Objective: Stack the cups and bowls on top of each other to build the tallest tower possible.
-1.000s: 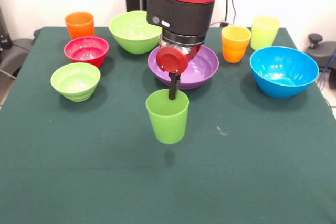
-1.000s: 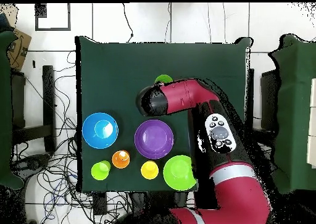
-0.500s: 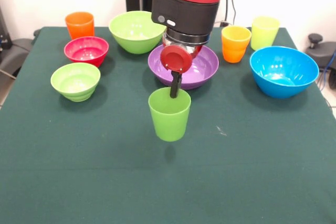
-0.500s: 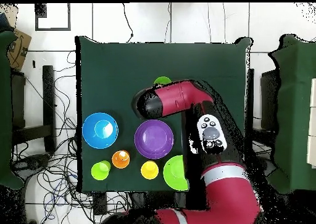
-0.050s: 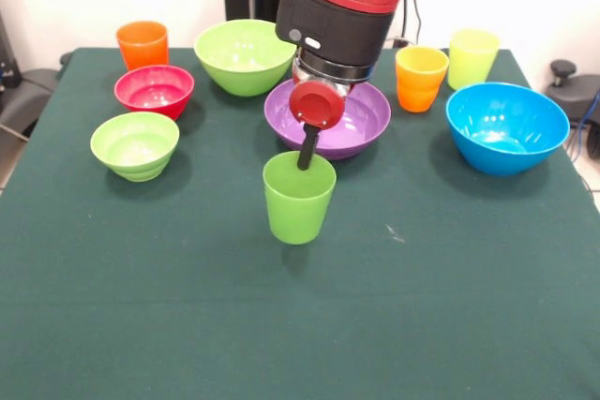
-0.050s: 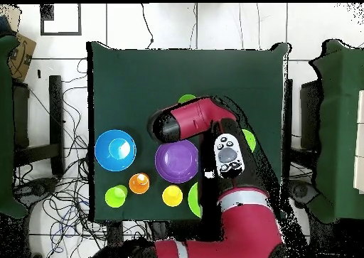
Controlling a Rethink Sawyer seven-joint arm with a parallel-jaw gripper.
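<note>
Dark green cloth table [image 5: 141, 306], white wall behind; gripper [image 5: 307, 158] grasping green cup [image 5: 298, 199] rim, lifted

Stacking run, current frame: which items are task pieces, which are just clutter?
Task pieces:
- green cup, held off the table by the gripper
- purple bowl
- blue bowl
- large lime bowl
- small lime bowl
- red bowl
- orange cup
- orange-yellow cup
- yellow-green cup

Clutter:
- floor cables
- cardboard box
</note>
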